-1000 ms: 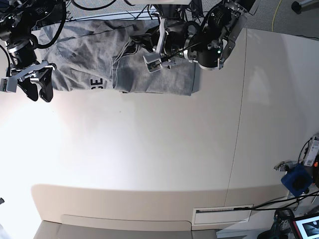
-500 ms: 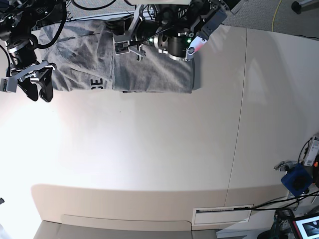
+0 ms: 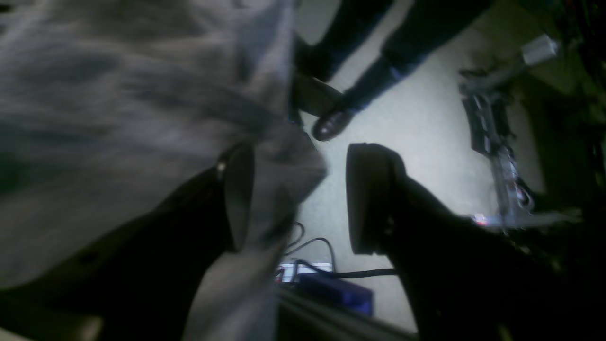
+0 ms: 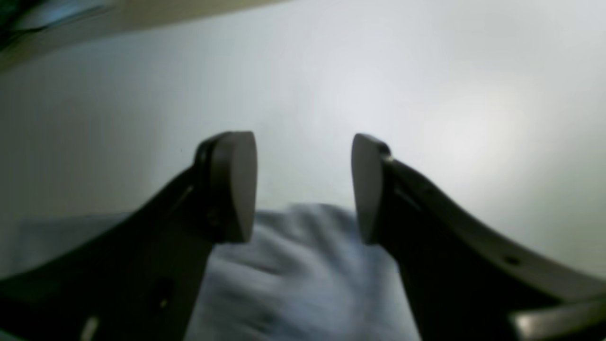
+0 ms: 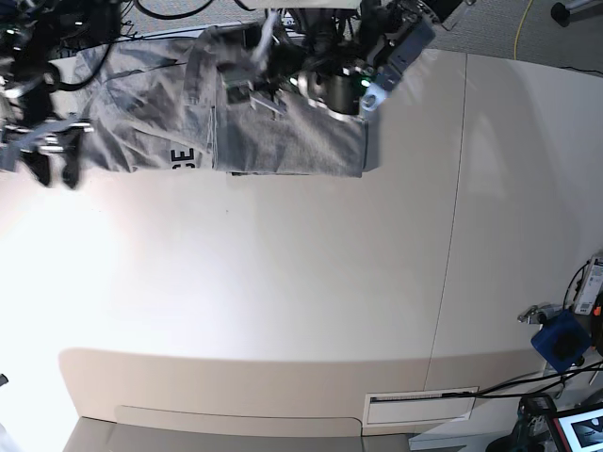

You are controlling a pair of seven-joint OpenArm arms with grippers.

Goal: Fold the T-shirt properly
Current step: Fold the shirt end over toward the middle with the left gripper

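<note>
The grey T-shirt (image 3: 118,109) lies at the table's (image 5: 283,311) far edge. Cloth lies below the left gripper (image 3: 293,199), whose jaws stand apart. The right gripper (image 4: 303,189), released, has the shirt at 6 o'clock.

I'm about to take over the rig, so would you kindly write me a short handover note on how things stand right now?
Left gripper: jaws apart, empty, above the T-shirt.
Right gripper: open, empty, above the shirt's edge and the table.
T-shirt: at the table's far edge, one side folded over; black lettering shows.
Done: first fold laid.
Left: remaining folds.
</note>
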